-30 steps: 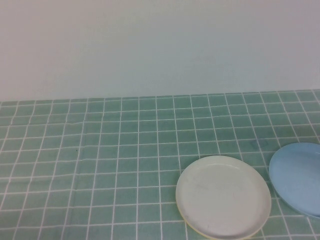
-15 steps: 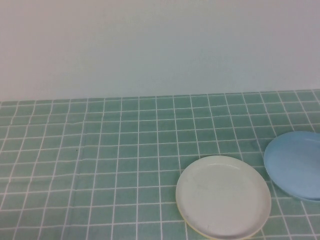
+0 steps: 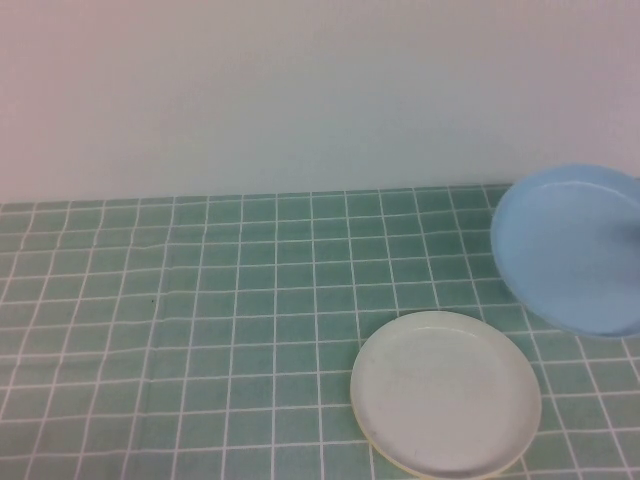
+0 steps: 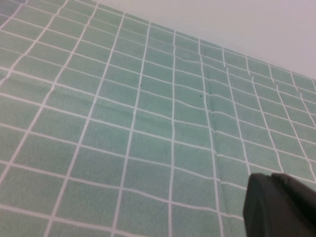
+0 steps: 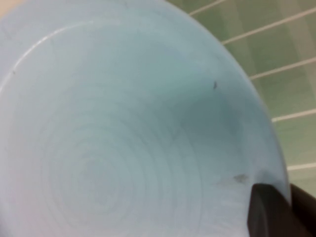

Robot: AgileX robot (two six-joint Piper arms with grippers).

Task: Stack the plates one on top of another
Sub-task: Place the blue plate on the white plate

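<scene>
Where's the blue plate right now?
High view: the blue plate is lifted at the table's right edge, beyond the white plate, gripped by the right gripper.

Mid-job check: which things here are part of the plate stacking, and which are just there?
Job: blue plate, raised at the right in the right gripper; white plate, flat on the table.
Not involved: checked tablecloth; left gripper, over bare cloth.

One plate is positioned flat on the table near the front edge, right of centre. A second plate is located behind it, at the right edge, tilted.
</scene>
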